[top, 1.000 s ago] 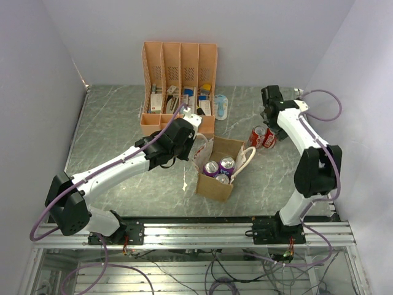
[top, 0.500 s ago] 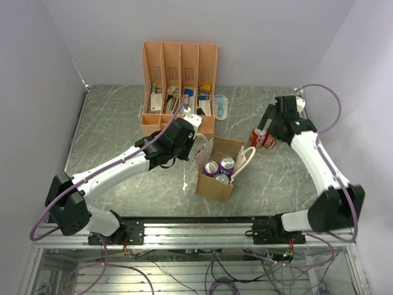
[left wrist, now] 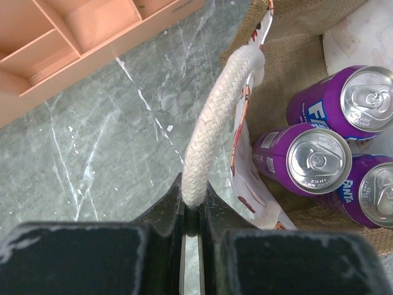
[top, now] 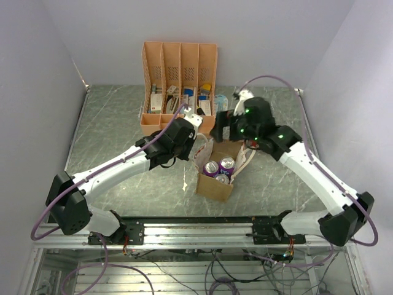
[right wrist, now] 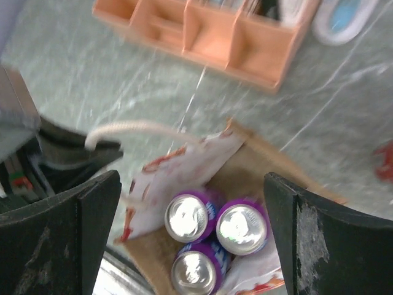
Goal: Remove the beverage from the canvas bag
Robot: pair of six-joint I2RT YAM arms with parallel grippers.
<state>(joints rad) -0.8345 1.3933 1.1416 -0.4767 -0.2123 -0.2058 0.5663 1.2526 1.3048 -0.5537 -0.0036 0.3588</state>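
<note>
The tan canvas bag stands open at the table's middle with three purple beverage cans upright inside. My left gripper is shut on the bag's white rope handle, holding it out to the left of the bag. The purple cans sit just right of that handle. My right gripper hovers open above the bag's far edge. In the right wrist view the cans lie between its wide-set fingers, below the right gripper and untouched.
A salmon-pink slotted organizer with small items stands at the back, close behind the bag. A blue-and-white object lies to its right. Something red and blurred shows at the right edge of the right wrist view. Walls close in on three sides.
My right arm has swung from the back right, by the red cans, leftward to above the bag, jaws open. The left arm and the handle it holds have not moved.
</note>
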